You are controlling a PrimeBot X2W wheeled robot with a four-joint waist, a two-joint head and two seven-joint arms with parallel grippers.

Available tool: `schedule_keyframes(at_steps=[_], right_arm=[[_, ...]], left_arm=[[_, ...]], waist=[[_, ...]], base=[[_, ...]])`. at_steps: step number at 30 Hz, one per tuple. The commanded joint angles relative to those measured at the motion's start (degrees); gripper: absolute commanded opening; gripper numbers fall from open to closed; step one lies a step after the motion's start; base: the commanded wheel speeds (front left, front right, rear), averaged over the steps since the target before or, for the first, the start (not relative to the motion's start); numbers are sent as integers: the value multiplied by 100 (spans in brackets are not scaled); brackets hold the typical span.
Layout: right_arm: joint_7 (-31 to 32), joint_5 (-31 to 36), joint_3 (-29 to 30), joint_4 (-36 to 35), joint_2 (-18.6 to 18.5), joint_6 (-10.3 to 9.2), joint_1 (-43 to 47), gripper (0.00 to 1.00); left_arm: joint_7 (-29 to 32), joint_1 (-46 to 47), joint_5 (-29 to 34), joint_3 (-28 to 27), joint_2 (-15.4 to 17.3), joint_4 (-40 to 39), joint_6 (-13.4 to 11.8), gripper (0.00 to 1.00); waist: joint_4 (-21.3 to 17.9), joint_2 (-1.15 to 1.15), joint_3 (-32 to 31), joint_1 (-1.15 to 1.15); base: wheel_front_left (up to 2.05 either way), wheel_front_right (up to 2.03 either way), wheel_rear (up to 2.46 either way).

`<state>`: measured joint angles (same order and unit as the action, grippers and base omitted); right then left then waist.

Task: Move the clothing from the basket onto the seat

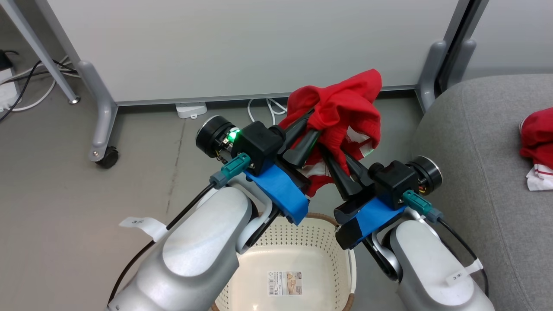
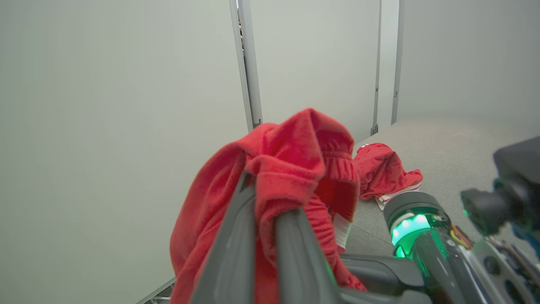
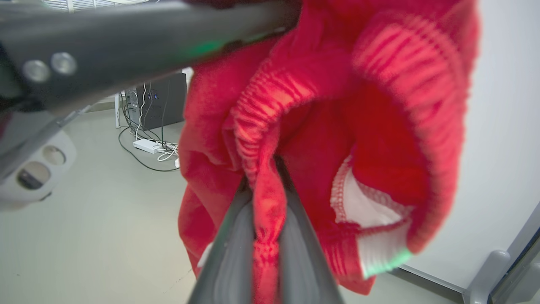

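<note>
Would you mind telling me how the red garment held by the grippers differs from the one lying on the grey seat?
The held garment hangs in the air, clear of the basket, while the seat garment lies crumpled on the seat. The held garment is pinched by the left gripper and the right gripper; the seat garment is touched by neither. Both are bright red with white trim.

Seat (image 1: 471, 181) front free, red garment (image 1: 536, 136) farther right
</note>
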<state>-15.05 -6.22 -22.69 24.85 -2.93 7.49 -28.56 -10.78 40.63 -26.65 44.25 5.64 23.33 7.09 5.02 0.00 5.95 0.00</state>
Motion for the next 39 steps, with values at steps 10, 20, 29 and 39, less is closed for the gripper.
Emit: schedule_keyframes(at_steps=[10, 20, 29, 39], right_arm=[[-19, -65, -7, -73, 6, 2, 9, 0], [-19, -67, 13, -92, 6, 2, -21, 0], [-19, -99, 31, -98, 6, 2, -19, 0], [-19, -28, 298, -154, 6, 2, -87, 0]], left_arm=[[-60, 104, -19, 40, 49, 14, -59, 0], [-83, 138, -38, 76, 73, 32, -84, 0], [-128, 149, -42, 75, 65, 38, -163, 100], [-181, 154, -36, 110, 96, 35, -210, 100]], waist=[[-9, 0, 26, 0], [-13, 0, 70, 0], [-25, 0, 68, 0], [-41, 0, 143, 0]], base=[[0, 0, 0], [0, 0, 0], [0, 0, 0], [0, 0, 0]])
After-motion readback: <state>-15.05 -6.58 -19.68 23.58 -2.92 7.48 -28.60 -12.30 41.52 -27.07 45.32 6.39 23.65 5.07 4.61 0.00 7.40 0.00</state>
